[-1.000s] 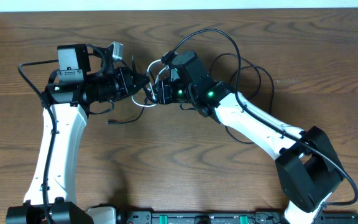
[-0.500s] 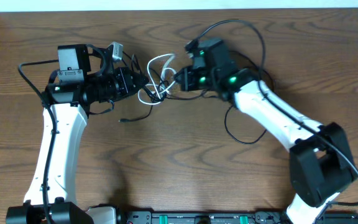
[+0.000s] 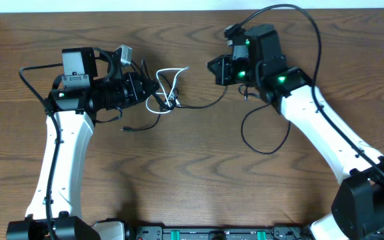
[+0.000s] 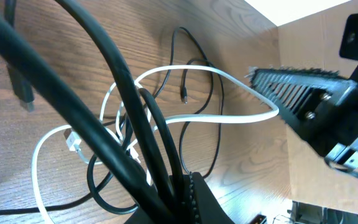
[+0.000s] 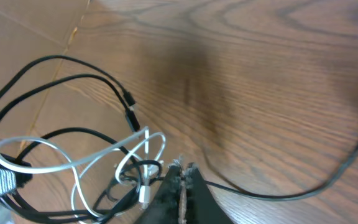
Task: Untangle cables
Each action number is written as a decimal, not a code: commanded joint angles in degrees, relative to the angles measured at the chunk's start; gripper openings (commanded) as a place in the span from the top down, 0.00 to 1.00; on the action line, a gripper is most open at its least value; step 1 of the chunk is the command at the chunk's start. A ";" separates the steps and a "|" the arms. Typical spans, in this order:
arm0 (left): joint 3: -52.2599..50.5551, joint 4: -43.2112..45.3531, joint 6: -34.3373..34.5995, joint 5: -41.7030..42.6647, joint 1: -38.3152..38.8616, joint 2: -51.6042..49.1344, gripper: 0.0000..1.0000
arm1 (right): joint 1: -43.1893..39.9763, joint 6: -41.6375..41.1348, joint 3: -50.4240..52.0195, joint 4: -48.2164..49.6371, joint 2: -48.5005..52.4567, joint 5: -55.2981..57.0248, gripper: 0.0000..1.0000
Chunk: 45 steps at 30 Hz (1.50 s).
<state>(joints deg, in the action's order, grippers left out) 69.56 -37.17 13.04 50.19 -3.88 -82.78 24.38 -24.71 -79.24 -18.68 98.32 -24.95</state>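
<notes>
The cables lie tangled in front of my left gripper (image 3: pixel 155 89): a white cable (image 3: pixel 172 70) in loose loops, crossed by thin black ones. In the left wrist view black cords run into my left gripper (image 4: pixel 185 182), which is shut on them, with the white cable (image 4: pixel 229 119) looping beyond. My right gripper (image 3: pixel 213 67) stands up and to the right of the tangle. In its wrist view the right gripper (image 5: pixel 184 167) is shut, with a thin black cable (image 5: pixel 278 194) passing behind its empty jaws. That black cable (image 3: pixel 202 105) stretches from the tangle past the right gripper.
Another black loop (image 3: pixel 262 151) lies on the wooden table under the right arm. A loose black plug end (image 3: pixel 123 129) rests below the left gripper. A grey ridged part (image 4: pixel 291 93) sits by the far end of the white loop.
My right gripper has pulled away to the right and farther back, leaving the black cable and the tangle behind. The white loops have spread open. The left arm has stayed still.
</notes>
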 commanded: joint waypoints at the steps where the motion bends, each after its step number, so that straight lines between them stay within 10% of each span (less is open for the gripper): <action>1: 0.28 -0.07 -1.40 0.09 0.11 -0.39 0.93 | 0.85 1.20 -0.24 -1.40 -0.57 -2.64 0.80; 4: 0.28 -0.11 -0.50 0.11 0.11 -0.39 0.93 | 3.63 1.20 -0.24 -1.84 0.33 -2.54 0.61; 11: 0.28 -0.09 1.20 0.09 3.06 -0.39 0.93 | 10.64 -2.73 -0.24 1.77 5.25 2.38 0.59; 24: 0.28 0.33 1.18 0.04 6.10 -0.39 0.93 | 11.69 -3.98 -0.24 4.57 9.97 3.65 0.68; 30: 0.28 0.28 1.20 -1.75 6.10 -0.39 0.93 | 11.65 -3.98 -0.24 4.26 9.97 3.61 0.99; 45: 0.28 -0.33 5.09 -17.90 6.10 -1.75 0.93 | -1.77 -3.96 -0.24 -2.97 -3.69 -3.67 0.99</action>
<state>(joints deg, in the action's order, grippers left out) 69.56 -37.21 16.34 37.43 2.44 -83.33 27.57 -28.29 -79.22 -19.81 100.03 -27.64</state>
